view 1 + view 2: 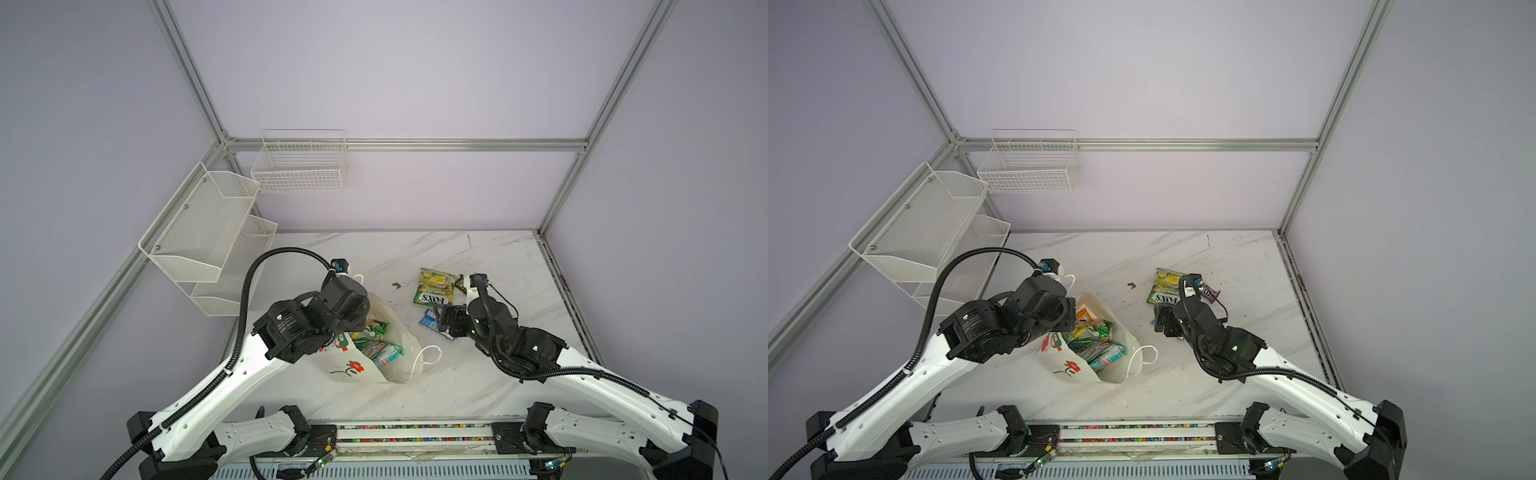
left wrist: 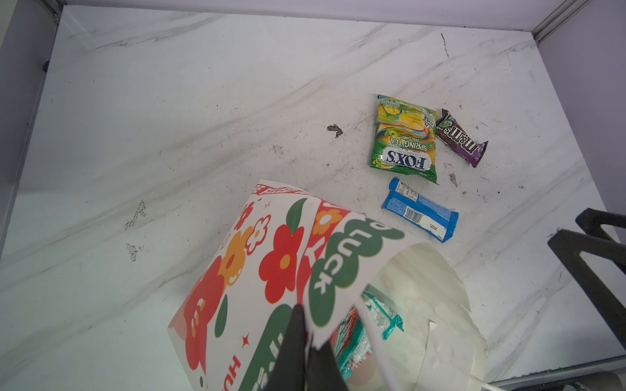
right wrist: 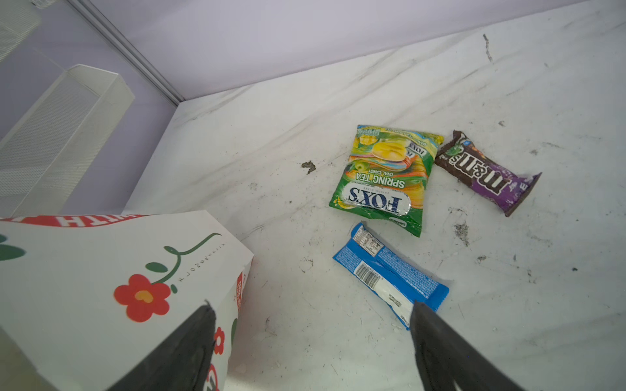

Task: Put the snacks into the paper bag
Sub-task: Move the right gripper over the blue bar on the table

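The left gripper (image 2: 306, 321) is clamped on the paper bag (image 2: 257, 270) at its rim; the bag stands left of the middle of the counter (image 1: 478, 257), with teal packets (image 1: 384, 353) inside. The right gripper (image 3: 310, 308), jaws wide apart, hangs over the blue bar wrapper (image 3: 382, 270), with the Fox's Spring Tea packet (image 3: 382, 179) and M&M's packet (image 3: 484, 172) beyond it, toward the rear edge.

Bright, even, diffuse light leaves only faint shadows; the green-yellow packet (image 3: 382, 179) glints slightly, top views look soft.
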Controlling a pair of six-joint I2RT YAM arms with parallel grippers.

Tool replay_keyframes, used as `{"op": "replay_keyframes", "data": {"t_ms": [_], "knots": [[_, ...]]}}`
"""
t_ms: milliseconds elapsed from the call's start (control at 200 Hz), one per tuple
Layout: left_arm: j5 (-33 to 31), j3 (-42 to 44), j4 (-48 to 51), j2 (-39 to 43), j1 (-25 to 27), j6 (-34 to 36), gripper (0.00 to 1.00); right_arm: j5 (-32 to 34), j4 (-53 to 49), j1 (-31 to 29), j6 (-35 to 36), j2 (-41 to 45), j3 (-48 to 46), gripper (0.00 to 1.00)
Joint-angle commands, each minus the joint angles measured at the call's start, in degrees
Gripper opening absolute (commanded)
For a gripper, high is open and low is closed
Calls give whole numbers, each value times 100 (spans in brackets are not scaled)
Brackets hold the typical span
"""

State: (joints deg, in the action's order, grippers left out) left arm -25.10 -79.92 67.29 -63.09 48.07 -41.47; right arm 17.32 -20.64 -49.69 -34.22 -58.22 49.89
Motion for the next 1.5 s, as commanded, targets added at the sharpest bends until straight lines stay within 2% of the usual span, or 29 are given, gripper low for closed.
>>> {"op": "replay_keyframes", "data": {"t_ms": [0,230,825,1115,1495], "knots": [[-144,77,-583,262,5,-142,0,-473,-94,319,-173,-46,-173,91],[-142,157,-607,324,0,-159,0,-1135,156,1024,-278,-9,-610,90],[-127,289,-620,438,1,-194,0,-3465,1841,2881,-577,-358,-2143,81],[-126,291,-647,412,1,-194,0,-3915,2429,3169,-672,-714,-2496,74],[-110,276,-651,403,-1,-194,0,-4059,2911,3222,-722,-1198,-2663,67]]}}
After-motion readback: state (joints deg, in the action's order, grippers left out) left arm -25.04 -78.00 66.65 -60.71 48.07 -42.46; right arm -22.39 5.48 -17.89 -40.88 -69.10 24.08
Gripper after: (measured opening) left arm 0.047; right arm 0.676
